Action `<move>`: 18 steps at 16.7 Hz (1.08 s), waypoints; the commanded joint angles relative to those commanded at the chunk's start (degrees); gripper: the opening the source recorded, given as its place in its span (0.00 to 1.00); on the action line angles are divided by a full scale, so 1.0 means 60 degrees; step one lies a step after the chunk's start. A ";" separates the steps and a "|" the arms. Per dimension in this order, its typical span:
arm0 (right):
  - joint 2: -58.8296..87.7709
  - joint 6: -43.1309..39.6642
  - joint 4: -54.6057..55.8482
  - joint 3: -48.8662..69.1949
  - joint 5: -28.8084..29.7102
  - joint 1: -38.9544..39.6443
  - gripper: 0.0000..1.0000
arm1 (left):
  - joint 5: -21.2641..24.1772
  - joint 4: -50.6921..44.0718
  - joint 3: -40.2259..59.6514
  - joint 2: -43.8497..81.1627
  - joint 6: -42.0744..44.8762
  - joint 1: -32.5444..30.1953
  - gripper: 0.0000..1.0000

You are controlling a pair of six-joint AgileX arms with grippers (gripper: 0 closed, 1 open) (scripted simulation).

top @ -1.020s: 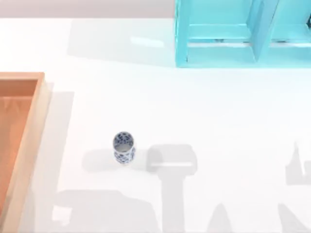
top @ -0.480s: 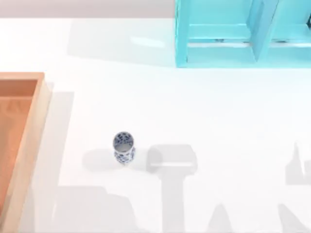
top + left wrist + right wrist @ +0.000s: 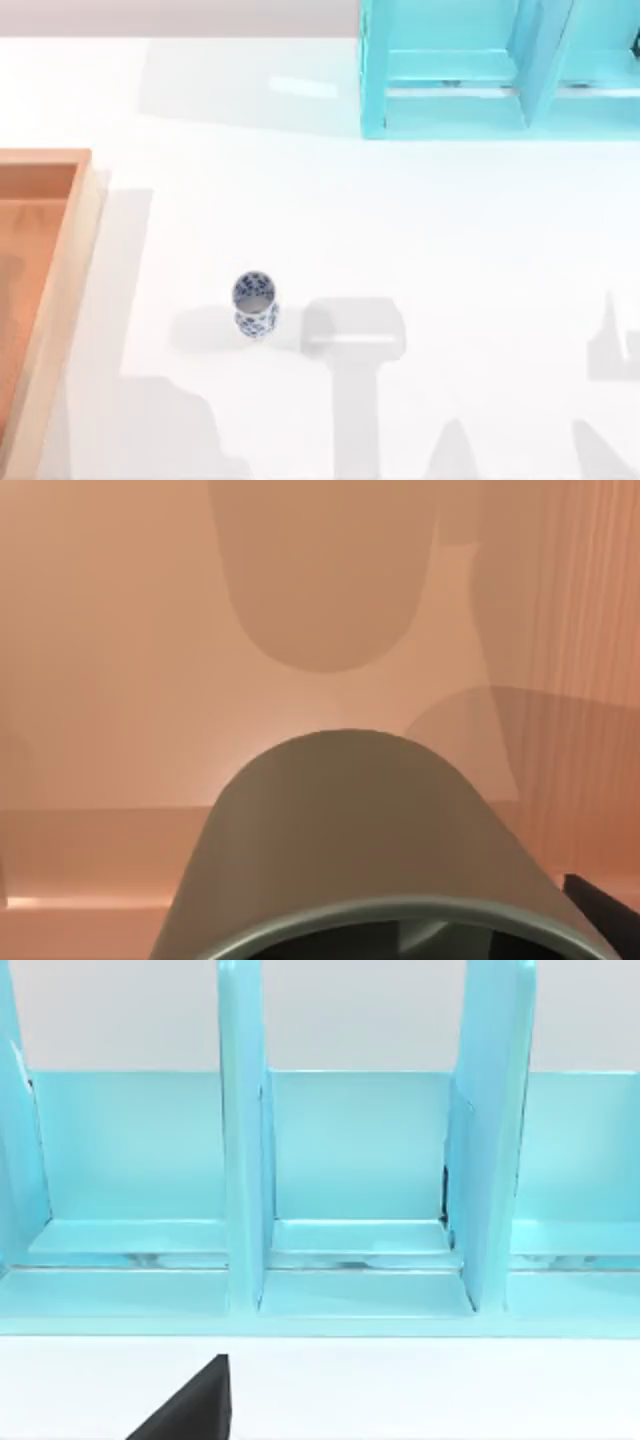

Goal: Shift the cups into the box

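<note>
- White and glossy, the surface (image 3: 420, 220) spread across the top view, crossed by grey shadows along its near edge.
- At the far right of it stood a turquoise shelf frame (image 3: 500, 70), its upright dividers also facing the right wrist camera (image 3: 350, 1160).
- The box (image 3: 45, 280) lay at the left edge of the surface, orange-brown inside with a lighter wooden rim.
- The white cup with the blue floral pattern (image 3: 255, 303) stood upright on the surface, left of centre and well apart from the box.
- The dark olive-grey cup (image 3: 350, 850) sat close under the left wrist camera, with the orange-brown floor of the box (image 3: 120, 660) behind it and its shadow cast on that floor.
- Whether the olive-grey cup touched the box floor or was held above it could not be told.
- For the left arm's fingers, spread or pinching could not be told.
- A dark finger tip (image 3: 190, 1410) of the right arm showed above the white surface, facing the shelf frame; the state of those fingers could not be told either.
</note>
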 joint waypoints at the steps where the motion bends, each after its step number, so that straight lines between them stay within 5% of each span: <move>1: 0.0000 0.0000 0.0000 0.0000 0.0000 0.0000 1.00 | 0.0000 0.0000 0.0000 0.0000 0.0000 0.0000 0.08; 13: 0.0000 0.0000 0.0000 0.0000 0.0000 0.0000 1.00 | 0.0000 0.0000 0.0000 0.0000 0.0000 0.0000 0.98; 18: 0.0000 0.0000 0.0000 0.0000 0.0000 0.0000 1.00 | 0.0000 0.0000 0.0000 0.0000 0.0000 0.0000 1.00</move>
